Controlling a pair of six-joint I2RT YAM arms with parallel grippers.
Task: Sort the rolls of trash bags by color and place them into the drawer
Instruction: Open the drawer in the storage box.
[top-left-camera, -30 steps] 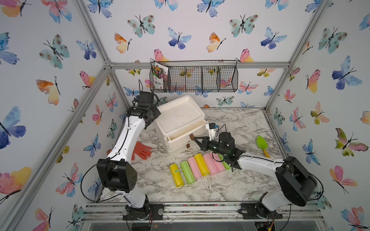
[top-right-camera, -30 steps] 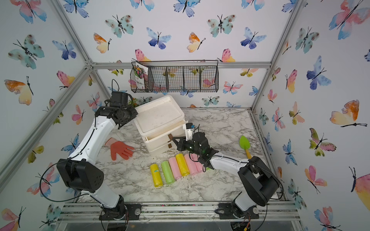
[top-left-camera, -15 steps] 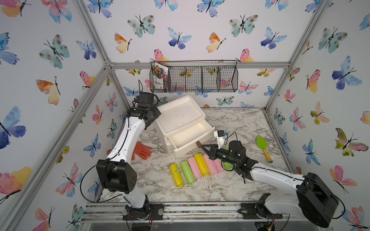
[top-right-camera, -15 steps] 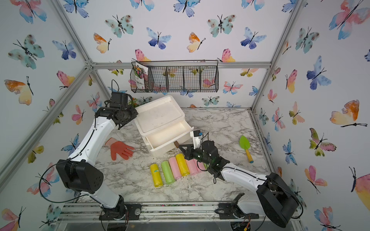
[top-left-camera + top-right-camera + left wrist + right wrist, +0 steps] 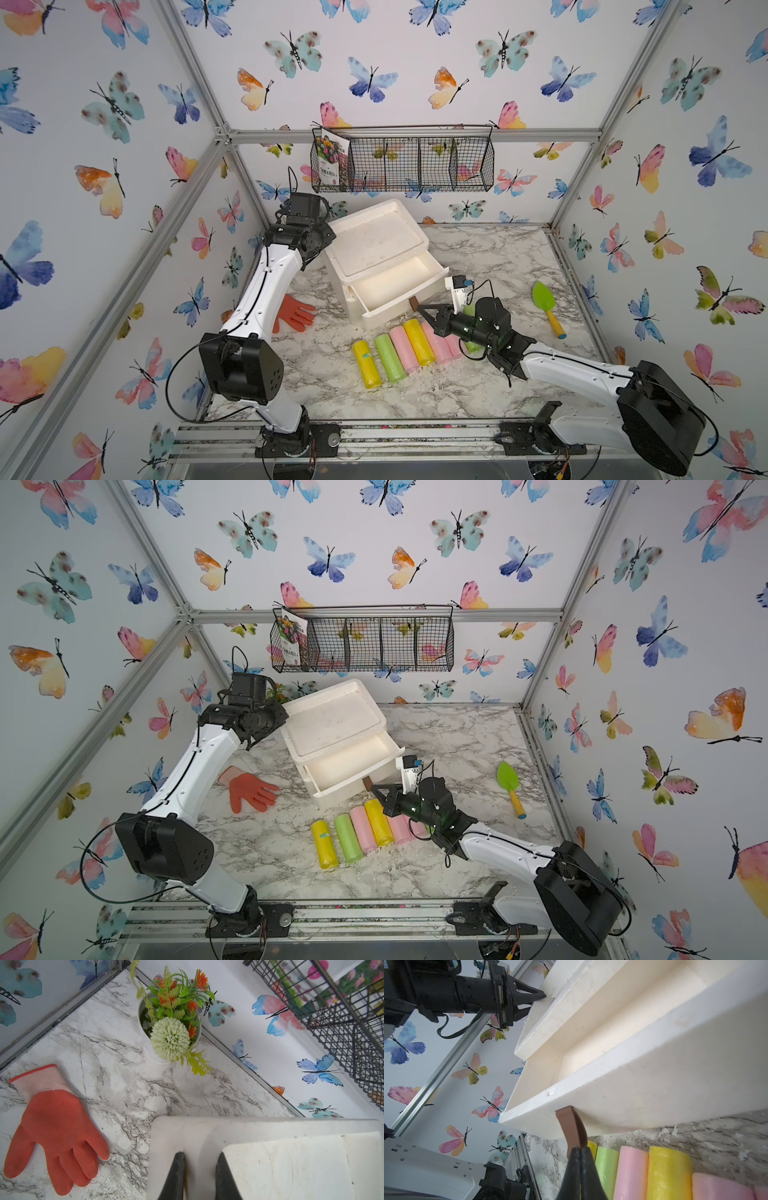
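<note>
White plastic drawer (image 5: 397, 286) stands pulled out in both top views, the right gripper (image 5: 420, 308) at its brown tab (image 5: 413, 304), rolls (image 5: 405, 347) lined up on the marble just below. Right wrist view: jaws pinched together on the tab (image 5: 571, 1126), rolls (image 5: 668, 1172) beside them. Left wrist view: left gripper (image 5: 200, 1167) clamped on the cabinet (image 5: 270, 1132) rim.

I can't see most of the light green plastic roll (image 5: 471, 328) behind the right arm's black gripper (image 5: 420, 308), nor count the smooth pink plastic rolls (image 5: 401, 828) under it.
</note>
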